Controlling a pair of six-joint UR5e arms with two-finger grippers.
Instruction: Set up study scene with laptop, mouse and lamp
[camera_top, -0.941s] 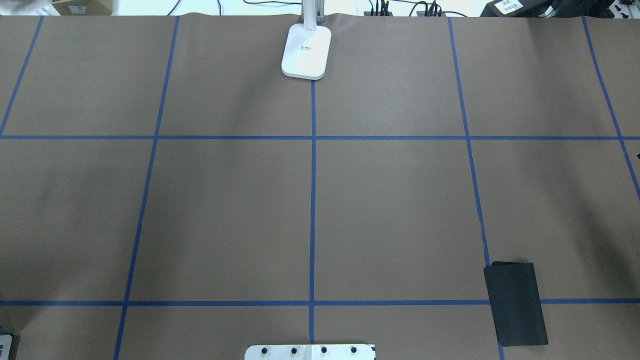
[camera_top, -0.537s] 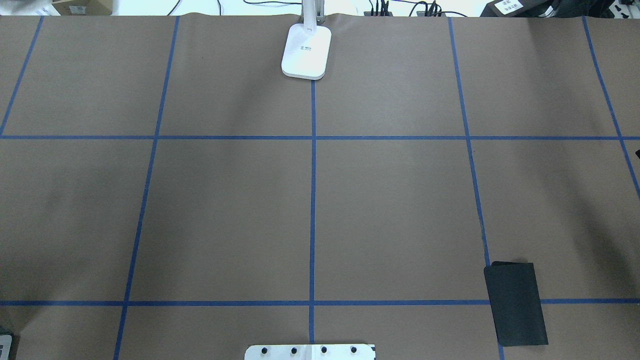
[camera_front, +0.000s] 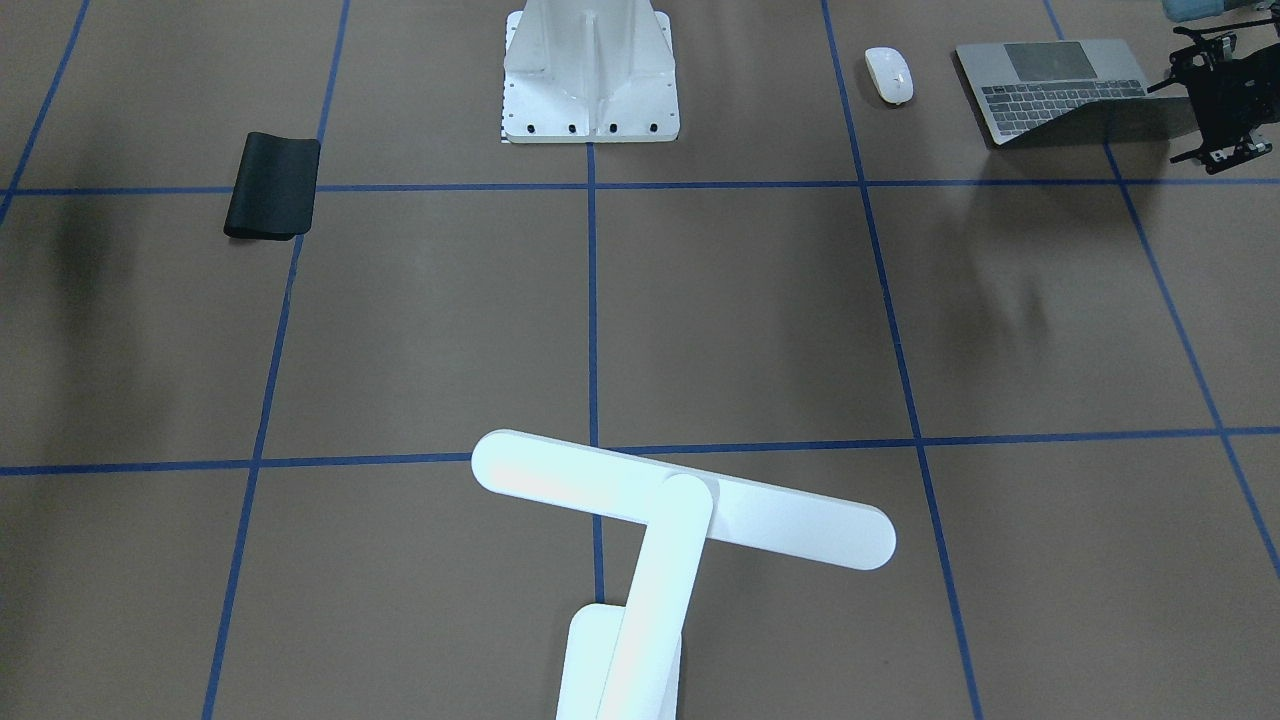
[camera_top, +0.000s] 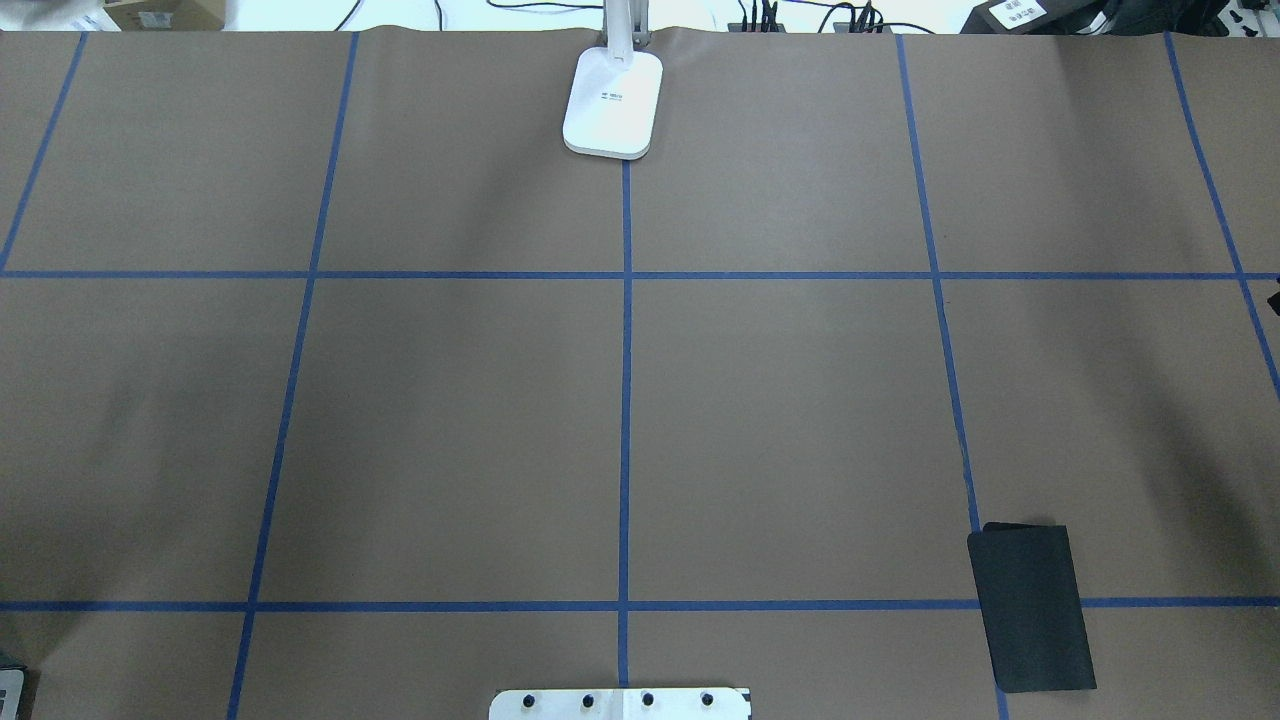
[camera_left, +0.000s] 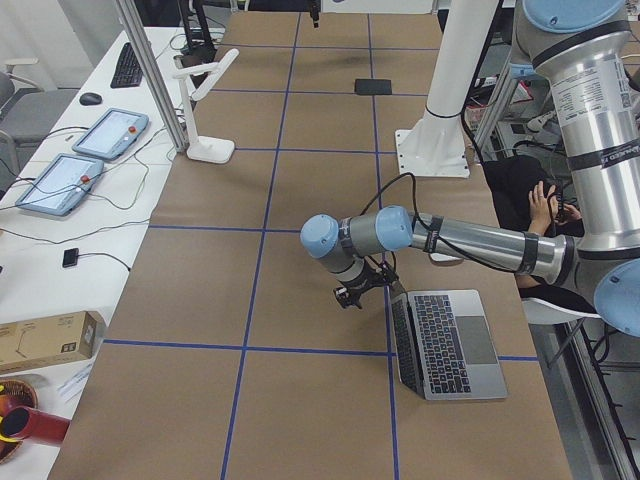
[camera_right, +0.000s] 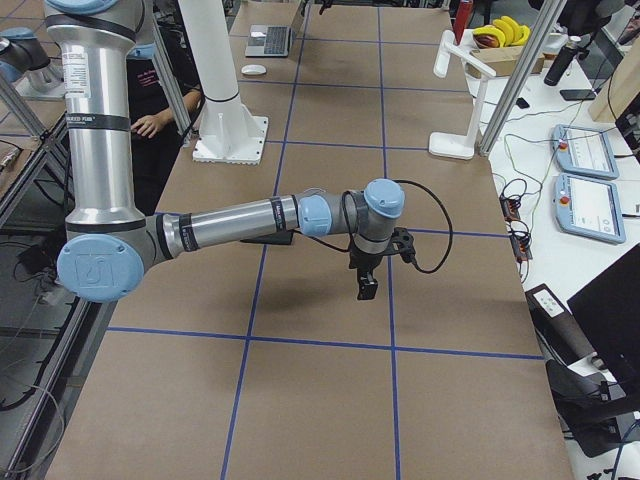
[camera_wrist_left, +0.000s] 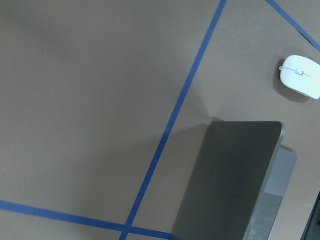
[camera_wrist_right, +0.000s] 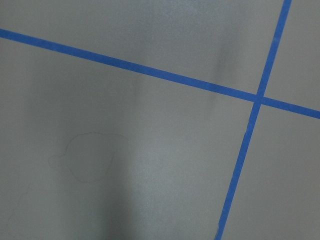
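On the worktop (camera_top: 450, 420), one laptop (camera_front: 1050, 85), one mouse (camera_front: 889, 74), one lamp (camera_front: 680, 510), one black mat (camera_front: 272, 186) and one white pedestal (camera_front: 590, 70) are counted. Two arms (camera_left: 470, 240) are seen, each fitted with one end effector: the left end effector (camera_left: 347, 297) near the laptop, the right end effector (camera_right: 366, 288) far from it.
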